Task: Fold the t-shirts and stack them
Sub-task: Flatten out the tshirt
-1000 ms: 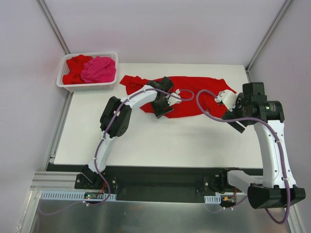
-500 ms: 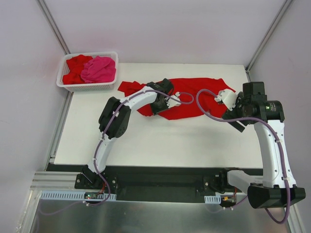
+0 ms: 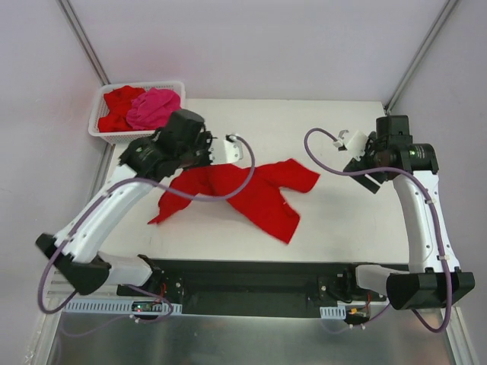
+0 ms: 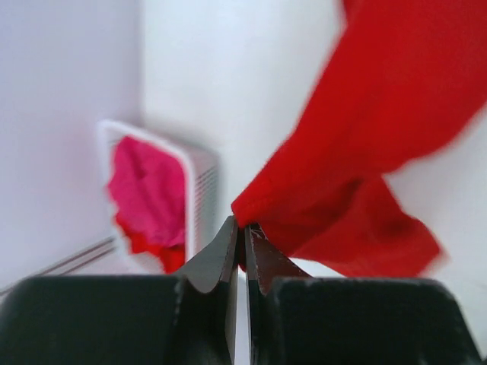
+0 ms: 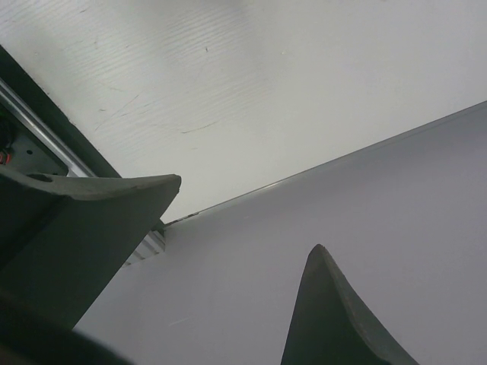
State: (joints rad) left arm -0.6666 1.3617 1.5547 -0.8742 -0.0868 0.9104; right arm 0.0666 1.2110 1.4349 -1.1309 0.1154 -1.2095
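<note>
One red t-shirt (image 3: 255, 194) hangs from my left gripper (image 4: 243, 228), jaws clamped on its edge. Its long axis runs rightward over the table (image 3: 342, 220), toward my right gripper (image 5: 247, 213), whose jaws stand apart, empty, nearer the free end.

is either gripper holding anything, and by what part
The left gripper is shut on the bright red cloth t-shirt, pinching a bunched bit of its edge. The right gripper is open, holding nothing.
</note>
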